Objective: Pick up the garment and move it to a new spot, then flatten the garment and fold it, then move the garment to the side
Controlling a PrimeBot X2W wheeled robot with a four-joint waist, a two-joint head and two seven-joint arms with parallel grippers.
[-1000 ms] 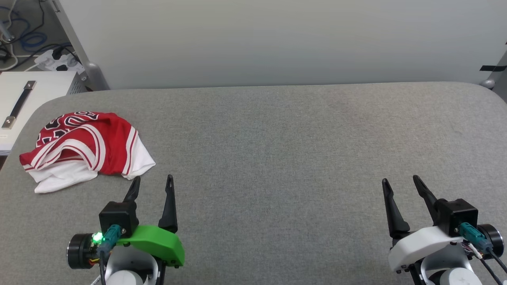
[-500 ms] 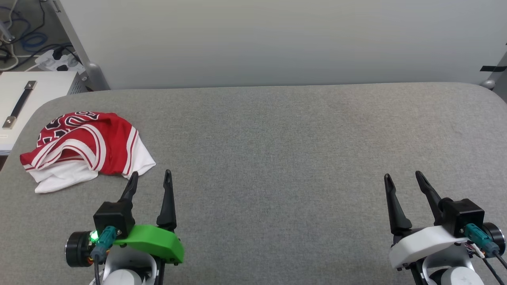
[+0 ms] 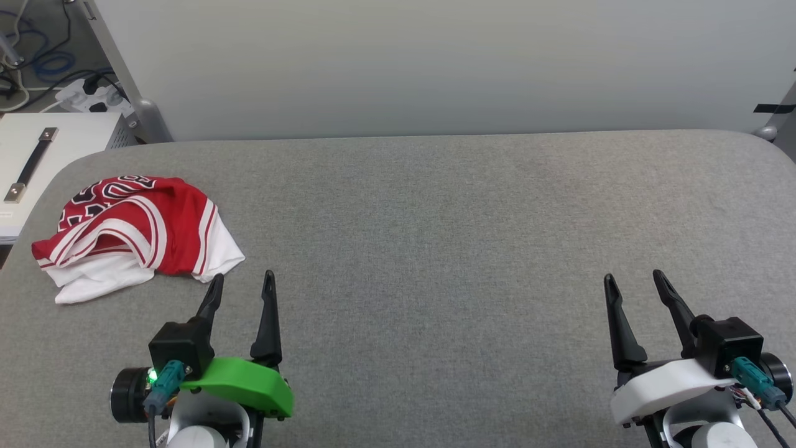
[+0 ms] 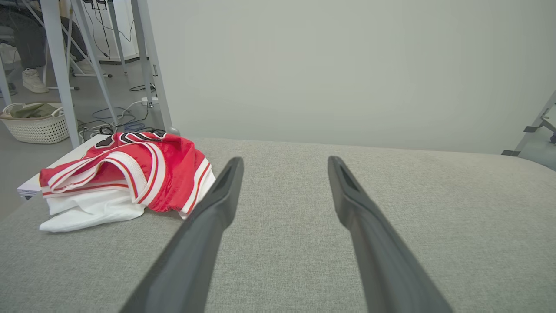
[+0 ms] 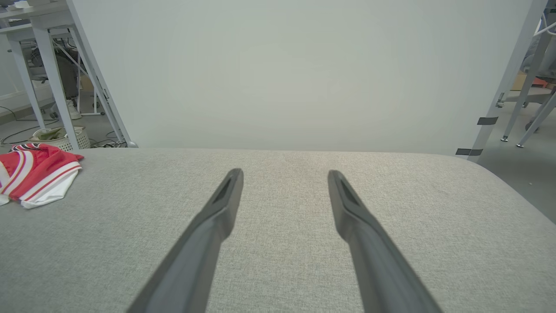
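Garment (image 3: 134, 233): crumpled; chest lettering (image 3: 102, 193) folded into itself, unreadable; in the right wrist view cut by the left edge.
White case (image 3: 62, 134): cut by the head view's left edge.
Table (image 3: 435, 249): near side cut off.
Basket (image 4: 37, 128): contents too small to tell.
Person (image 4: 24, 37): one shoe (image 4: 34, 81) and a dark leg, rest cut off above.

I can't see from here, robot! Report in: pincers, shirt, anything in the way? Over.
Left pincer open, empty. Right pincer open, empty. Garment crumpled, untouched, left end of table. Nothing between it and left pincer.
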